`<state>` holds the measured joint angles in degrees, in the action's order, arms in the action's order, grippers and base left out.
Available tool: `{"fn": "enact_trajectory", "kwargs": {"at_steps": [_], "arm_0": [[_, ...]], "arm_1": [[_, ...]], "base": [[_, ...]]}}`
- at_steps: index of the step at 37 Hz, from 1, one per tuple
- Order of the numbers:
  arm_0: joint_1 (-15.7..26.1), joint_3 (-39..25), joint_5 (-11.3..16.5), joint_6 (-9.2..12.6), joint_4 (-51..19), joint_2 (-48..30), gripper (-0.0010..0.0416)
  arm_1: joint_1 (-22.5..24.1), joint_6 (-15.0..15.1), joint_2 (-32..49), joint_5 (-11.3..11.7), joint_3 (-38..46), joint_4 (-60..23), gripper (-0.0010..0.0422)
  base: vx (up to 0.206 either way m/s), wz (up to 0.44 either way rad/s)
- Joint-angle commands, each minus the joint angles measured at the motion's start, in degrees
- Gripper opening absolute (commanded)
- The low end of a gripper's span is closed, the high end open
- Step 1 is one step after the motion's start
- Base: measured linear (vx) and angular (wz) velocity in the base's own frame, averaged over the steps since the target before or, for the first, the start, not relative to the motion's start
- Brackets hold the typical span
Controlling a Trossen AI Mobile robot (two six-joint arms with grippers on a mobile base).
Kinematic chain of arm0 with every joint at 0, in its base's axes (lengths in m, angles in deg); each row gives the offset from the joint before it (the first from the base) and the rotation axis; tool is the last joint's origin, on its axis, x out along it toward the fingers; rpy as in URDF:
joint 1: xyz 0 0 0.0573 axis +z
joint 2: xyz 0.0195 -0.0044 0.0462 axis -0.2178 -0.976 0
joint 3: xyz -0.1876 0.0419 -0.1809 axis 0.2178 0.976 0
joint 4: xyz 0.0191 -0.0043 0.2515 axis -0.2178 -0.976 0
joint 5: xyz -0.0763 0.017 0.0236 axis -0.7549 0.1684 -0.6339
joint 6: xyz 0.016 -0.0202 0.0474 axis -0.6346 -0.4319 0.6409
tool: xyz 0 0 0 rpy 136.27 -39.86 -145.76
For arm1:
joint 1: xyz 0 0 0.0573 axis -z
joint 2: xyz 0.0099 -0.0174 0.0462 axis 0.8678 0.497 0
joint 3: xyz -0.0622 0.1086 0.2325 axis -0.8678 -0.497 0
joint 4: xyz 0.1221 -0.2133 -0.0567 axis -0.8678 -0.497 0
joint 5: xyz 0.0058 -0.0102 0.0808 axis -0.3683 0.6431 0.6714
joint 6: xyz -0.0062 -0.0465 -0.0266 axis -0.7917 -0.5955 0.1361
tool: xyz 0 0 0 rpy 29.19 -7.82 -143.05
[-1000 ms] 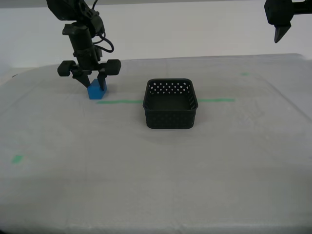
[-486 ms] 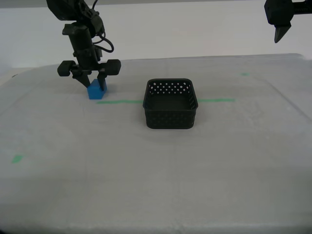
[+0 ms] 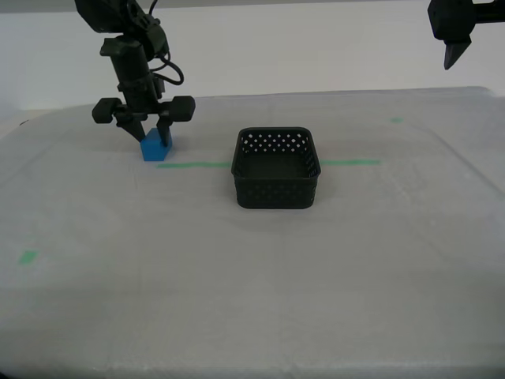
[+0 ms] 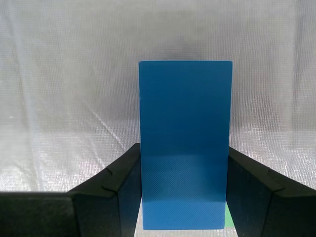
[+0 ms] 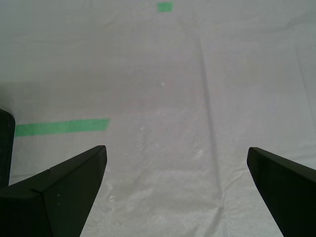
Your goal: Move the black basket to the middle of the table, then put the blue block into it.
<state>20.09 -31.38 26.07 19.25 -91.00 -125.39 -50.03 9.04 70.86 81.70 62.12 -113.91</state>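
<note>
On the table (image 3: 252,300), towards the exterior view's left and near the far edge, sits the blue block (image 3: 157,145), with my second gripper (image 3: 145,131) lowered over it, one finger on either side; seen in the second wrist view as a plain blue face (image 4: 185,143) flanked by both fingers (image 4: 123,182), jaws narrowed to the block's width and pressed against its two sides, block resting on the cloth; no brand, label or writing readable on block, basket or cloth, only thin green tape strips (image 3: 193,165); near the table's middle stands the black basket (image 3: 276,168), upright, nothing visible inside, well apart from the block; high at the exterior view's right hangs my first gripper (image 3: 454,47), clear of the table, jaws spread wide in the first wrist view (image 5: 175,187) and holding nothing, bare cloth and green tape beneath; against the pictures of a second and half a second ago, nothing visibly moved: block, basket and both arms in the same places.
</note>
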Motion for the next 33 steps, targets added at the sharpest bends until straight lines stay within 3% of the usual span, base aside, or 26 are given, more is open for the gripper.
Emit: {"fn": "enact_trajectory", "kwargs": {"at_steps": [1, 7, 33], "arm_0": [[0.0, 0.0, 0.0, 0.0, 0.1, 0.0, 0.0399], [0.0, 0.0, 0.0, 0.0, 0.1, 0.0, 0.0398], [0.0, 0.0, 0.0, 0.0, 0.1, 0.0, 0.0399]], "arm_1": [[0.0, -0.1, -0.9, 0.2, 0.0, -0.6, -0.0001], [0.1, -0.4, -3.5, 1.8, 0.0, -1.1, -0.0001], [1.4, -2.6, -16.2, 2.0, 0.0, -7.5, -0.0001]], "base": [[0.0, 0.0], [0.0, 0.0], [0.0, 0.0]]}}
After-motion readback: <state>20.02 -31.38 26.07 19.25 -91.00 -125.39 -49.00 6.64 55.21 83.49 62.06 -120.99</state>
